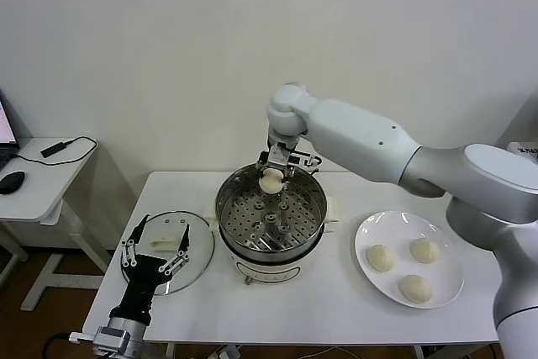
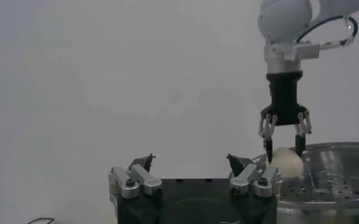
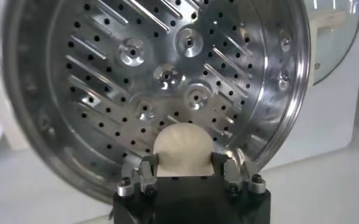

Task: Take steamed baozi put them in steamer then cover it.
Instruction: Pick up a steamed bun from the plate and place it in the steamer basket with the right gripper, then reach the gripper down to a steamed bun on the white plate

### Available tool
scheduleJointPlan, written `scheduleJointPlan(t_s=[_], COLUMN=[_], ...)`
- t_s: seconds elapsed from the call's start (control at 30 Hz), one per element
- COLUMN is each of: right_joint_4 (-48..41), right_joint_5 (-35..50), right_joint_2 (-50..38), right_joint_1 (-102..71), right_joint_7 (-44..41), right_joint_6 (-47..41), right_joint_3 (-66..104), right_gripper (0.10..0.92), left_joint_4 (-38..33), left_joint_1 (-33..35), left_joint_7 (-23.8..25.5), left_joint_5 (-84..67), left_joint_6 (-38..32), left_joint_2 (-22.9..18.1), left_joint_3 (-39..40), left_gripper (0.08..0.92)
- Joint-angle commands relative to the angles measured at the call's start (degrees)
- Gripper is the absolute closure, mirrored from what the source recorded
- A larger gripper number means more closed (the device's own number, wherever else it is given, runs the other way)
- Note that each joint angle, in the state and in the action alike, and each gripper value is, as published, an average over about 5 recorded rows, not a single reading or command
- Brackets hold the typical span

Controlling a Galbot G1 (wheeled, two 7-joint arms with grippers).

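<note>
— What is the right tool doing?

— It hangs over the far side of the steamer, fingers pointing down, closed on one steamed baozi. In the right wrist view the two fingers sit against either side of the bun, so it has hold of it. The left wrist view shows the same: dark fingertips on either side of the bun, just at the pot's rim.

— Is the bun resting on the tray?

— I cannot tell. It is low, at rim level over the far part of the perforated tray, but contact is not visible.

— How does it look?

— Round, cream-white, matte, smooth on top. The tray holds no other bun.

— And the other buns?

— Three lie on the white plate on the robot's right side of the worktop: one nearest the steamer, one beyond it, one toward the robot.

— The left tool?

— Spread wide, holding nothing, hovering over the cover, the glass lid lying flat on the worktop just beside the steamer on its left. Its white handle shows between the fingers.

— The steamer itself?

— Shiny steel pot on a cream-white base, uncovered, mid-worktop.
</note>
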Motion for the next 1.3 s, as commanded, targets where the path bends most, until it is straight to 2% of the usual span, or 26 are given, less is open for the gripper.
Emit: scheduleJointPlan(t_s=[0.03,0.3,0.7,0.87,0.97,1.13,1.3], right_joint_4=[-3.44,-2.68,0.94,6.56,7.62,7.08,10.63], right_joint_5=[-2.26,-1.88,1.85,10.06,18.73,38.33,45.68], right_joint_2=[3.00,2.69,-0.60,-8.31,-14.97,-26.97,-36.56], right_joint_1=[-1.81,-2.00,-0.81,4.22,9.66,18.58,17.45], right_joint_7=[0.68,0.10,-1.12,-8.74,-12.12,-10.46,-5.31], right_joint_6=[0.88,1.43,0.62,-4.23,-10.78,-24.91,-30.04], right_joint_3=[0.14,-0.34,1.37,4.77,3.00,-12.48,-22.44], right_gripper=[0.396,0.363,0.207,0.203,0.203,0.203,0.203], left_joint_4=[0.11,0.25,0.42,0.20,0.07,-0.14,-0.25], left_joint_1=[0.11,0.10,-0.26,-0.47,-0.70,-0.77,-0.78], left_joint_7=[-0.03,-0.06,-0.55,-0.59,-0.60,-0.75,-0.93], left_joint_5=[-0.12,-0.12,-0.23,-0.22,-0.21,-0.16,-0.13], left_joint_6=[-0.17,-0.29,-0.36,-0.16,-0.09,0.04,0.21], left_joint_2=[0.02,-0.02,-0.10,0.03,0.19,0.62,0.72], left_joint_3=[-0.15,-0.29,-0.45,-0.07,0.08,0.18,0.34], left_gripper=[0.177,0.177,0.177,0.177,0.177,0.177,0.177])
